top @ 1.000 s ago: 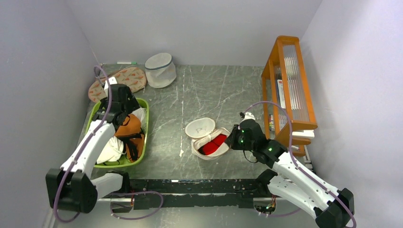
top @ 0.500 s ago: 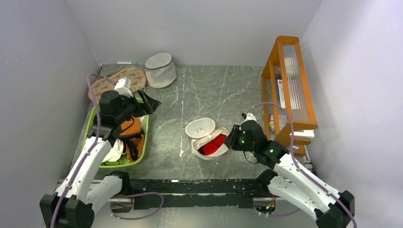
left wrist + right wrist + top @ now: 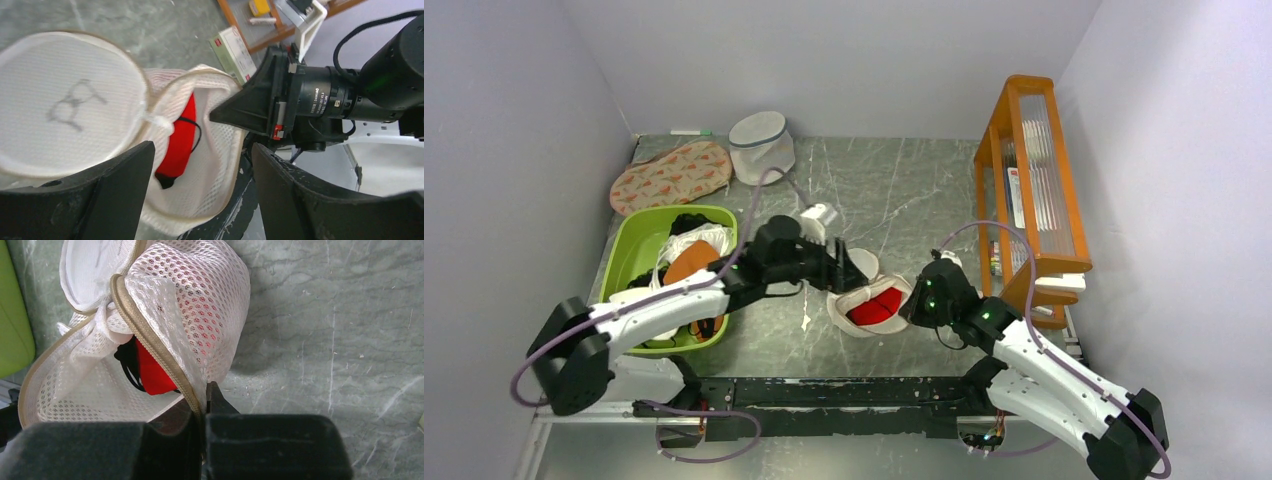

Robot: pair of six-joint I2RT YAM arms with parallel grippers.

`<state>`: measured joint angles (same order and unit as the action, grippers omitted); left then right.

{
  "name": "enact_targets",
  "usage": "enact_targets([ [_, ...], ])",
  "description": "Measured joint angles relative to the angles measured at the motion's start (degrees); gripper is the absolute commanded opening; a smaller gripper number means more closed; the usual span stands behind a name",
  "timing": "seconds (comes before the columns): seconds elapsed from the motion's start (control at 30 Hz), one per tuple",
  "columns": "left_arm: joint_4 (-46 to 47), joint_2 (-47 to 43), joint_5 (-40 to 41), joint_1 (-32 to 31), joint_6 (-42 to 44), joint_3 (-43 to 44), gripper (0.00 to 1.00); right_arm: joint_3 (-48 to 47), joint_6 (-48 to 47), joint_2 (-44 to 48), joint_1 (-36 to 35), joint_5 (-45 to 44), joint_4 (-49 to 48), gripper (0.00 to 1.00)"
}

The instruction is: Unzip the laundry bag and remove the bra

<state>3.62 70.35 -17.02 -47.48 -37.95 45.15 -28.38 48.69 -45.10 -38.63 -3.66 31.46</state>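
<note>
The cream mesh laundry bag (image 3: 864, 300) lies open at mid-table, its lid with the black bra icon (image 3: 70, 100) flipped back. A red bra (image 3: 876, 306) with black straps lies inside; it also shows in the left wrist view (image 3: 181, 140) and the right wrist view (image 3: 150, 372). My right gripper (image 3: 916, 300) is shut on the bag's beige zip rim (image 3: 165, 365) and holds that edge up. My left gripper (image 3: 852, 272) is open, hovering over the bag's flipped-back lid.
A green bin (image 3: 634, 262) of clothes stands at the left. A flat oval with orange pattern (image 3: 670, 174) and a greyish-white mesh cylinder (image 3: 761, 147) stand at the back left. An orange wooden rack (image 3: 1030, 180) stands at the right.
My left arm has swung from over the green bin rightward to the open bag. My right gripper has kept its hold on the rim and come down a little.
</note>
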Motion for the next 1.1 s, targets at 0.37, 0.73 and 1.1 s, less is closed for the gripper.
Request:
enact_targets([
  [0.37,-0.5,17.7,10.88,-18.36,3.8,14.16,0.43,1.84,0.33,2.45,-0.04,0.31,-0.15,0.0],
  [0.73,-3.56,29.16,16.9,-18.25,4.66,19.56,0.29,1.84,0.31,3.56,-0.07,-1.11,0.26,0.0],
  [1.1,-6.1,36.52,20.79,-18.25,5.66,24.37,0.42,1.84,0.37,3.5,-0.07,-2.34,1.51,0.0],
])
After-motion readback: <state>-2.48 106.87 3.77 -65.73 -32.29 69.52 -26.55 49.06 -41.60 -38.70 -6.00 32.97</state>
